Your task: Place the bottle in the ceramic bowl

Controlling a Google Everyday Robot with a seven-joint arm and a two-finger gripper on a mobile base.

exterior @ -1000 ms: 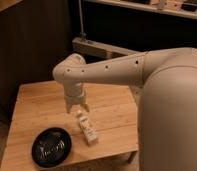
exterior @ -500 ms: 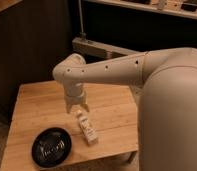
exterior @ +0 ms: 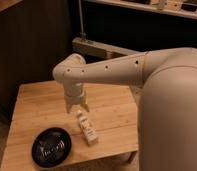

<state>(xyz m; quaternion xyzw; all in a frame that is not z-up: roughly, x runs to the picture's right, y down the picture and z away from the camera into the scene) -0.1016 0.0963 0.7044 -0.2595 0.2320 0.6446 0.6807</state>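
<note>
The white arm (exterior: 112,70) reaches from the bulky body on the right, leftward across the wooden desk (exterior: 37,100), then bends at a rounded joint and points straight down. The black ceramic bowl (exterior: 52,146) sits at the near left of the desk. The bottle (exterior: 87,128) lies flat just right of the bowl, apart from it; its label is yellowish, with no writing readable. The end effector (exterior: 76,108) hangs well above the bottle's far cap end, prongs spread and holding nothing.
</note>
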